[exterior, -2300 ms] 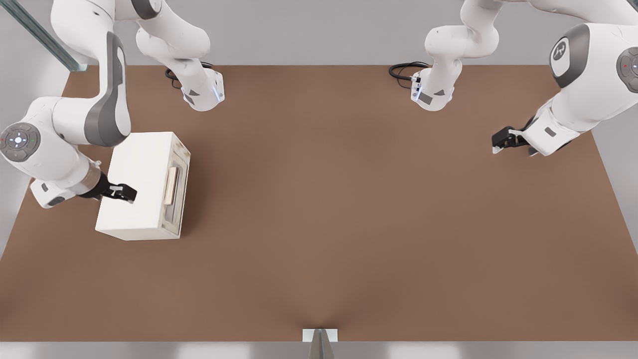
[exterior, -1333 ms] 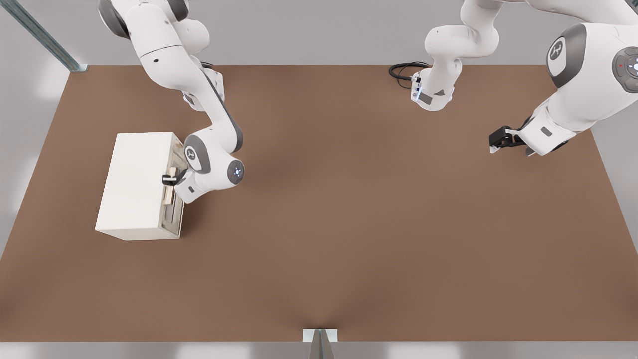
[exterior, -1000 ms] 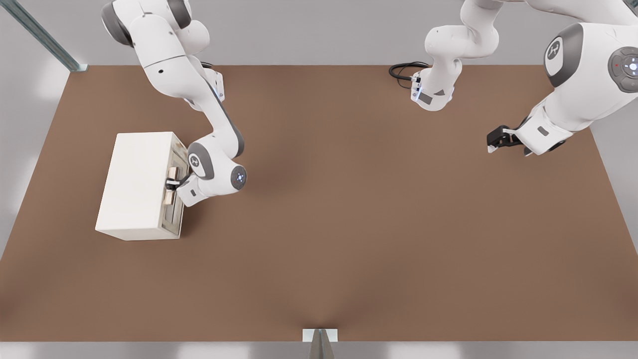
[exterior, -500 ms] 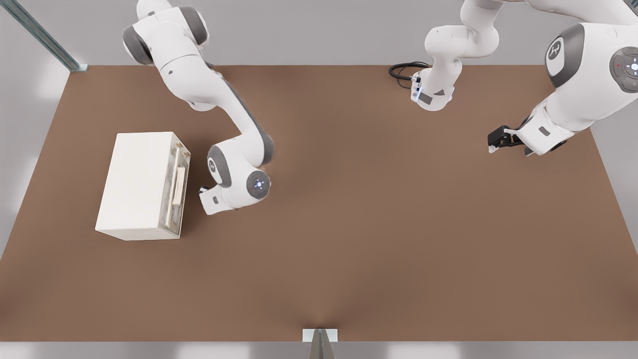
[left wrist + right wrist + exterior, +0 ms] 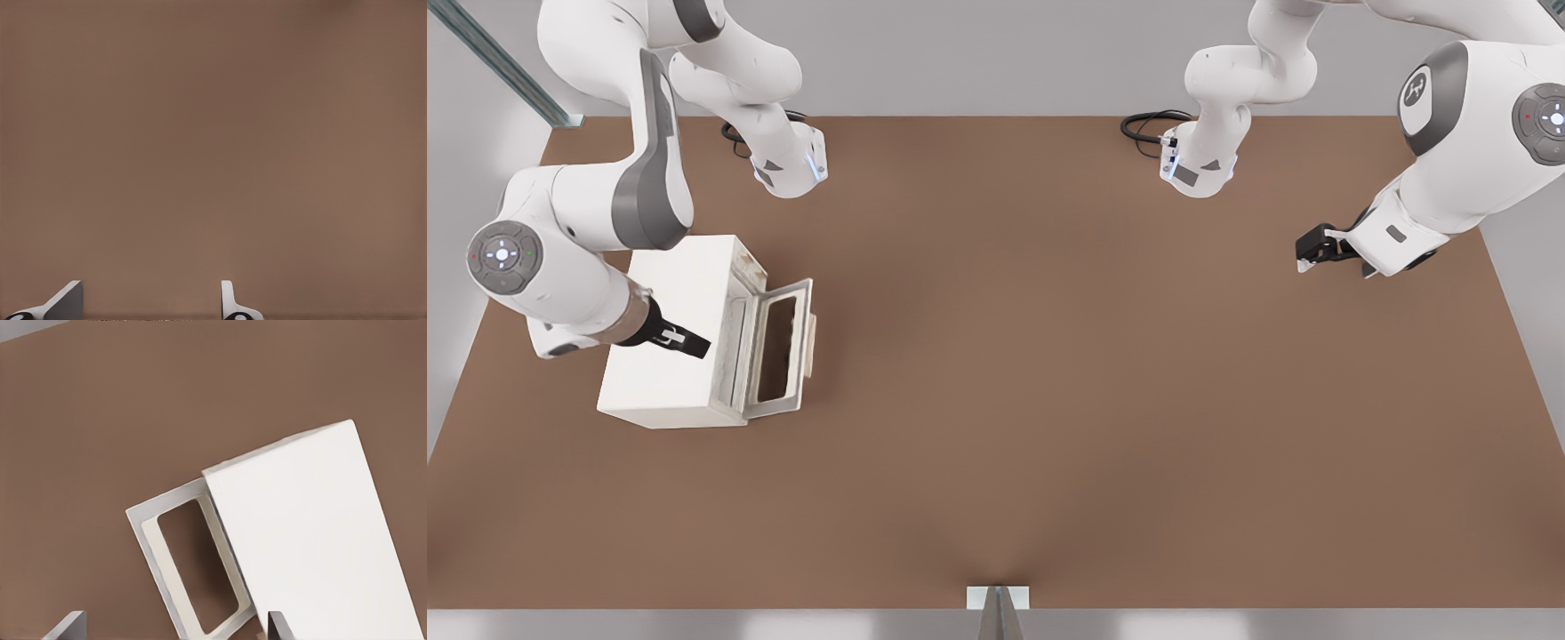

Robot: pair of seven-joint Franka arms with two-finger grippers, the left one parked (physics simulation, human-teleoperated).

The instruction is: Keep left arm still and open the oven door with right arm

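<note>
Tool (image 5: 694, 343), fingers apart and empty, hangs over my oven (image 5: 667, 356); beyond it the door (image 5: 775, 347) hangs open, stiff, hinged, best taken by its handle (image 5: 809, 333).

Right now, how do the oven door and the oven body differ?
The door is a thin windowed frame, swung open toward the front view's right; the body is a solid box resting flat on the table. The door carries a tan handle; the body shows none. Both are cream-white. The open gripper hovers over the body.
</note>
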